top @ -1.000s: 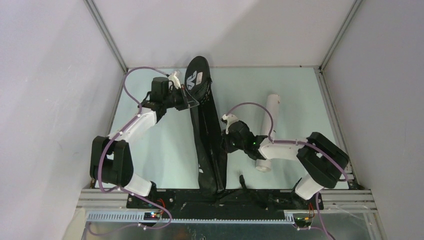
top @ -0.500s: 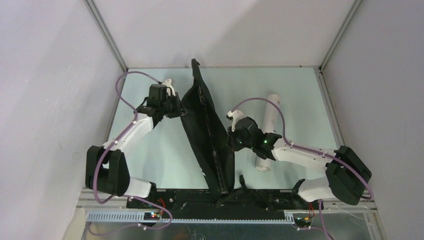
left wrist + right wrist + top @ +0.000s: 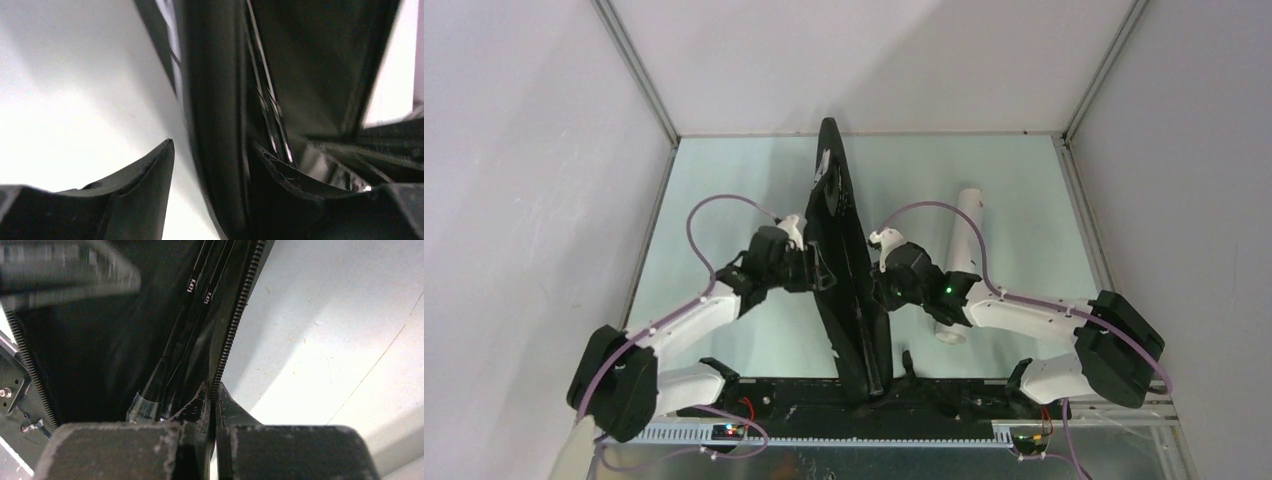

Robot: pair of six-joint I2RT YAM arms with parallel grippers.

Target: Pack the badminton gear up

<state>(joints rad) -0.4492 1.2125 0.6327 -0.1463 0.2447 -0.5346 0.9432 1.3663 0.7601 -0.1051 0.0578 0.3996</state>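
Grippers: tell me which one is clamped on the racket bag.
The right gripper: its fingers are pinched shut on the zipper edge of the racket bag. The left gripper stands open, the bag's other side between its spread fingers.

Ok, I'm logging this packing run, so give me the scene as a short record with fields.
racket bag: black, standing on edge mid-table, zipper open
rackets: shafts visible inside the bag
left gripper: open, straddling the bag's left edge
right gripper: shut on the bag's zipper edge
tube: white, lying on the table right of the bag
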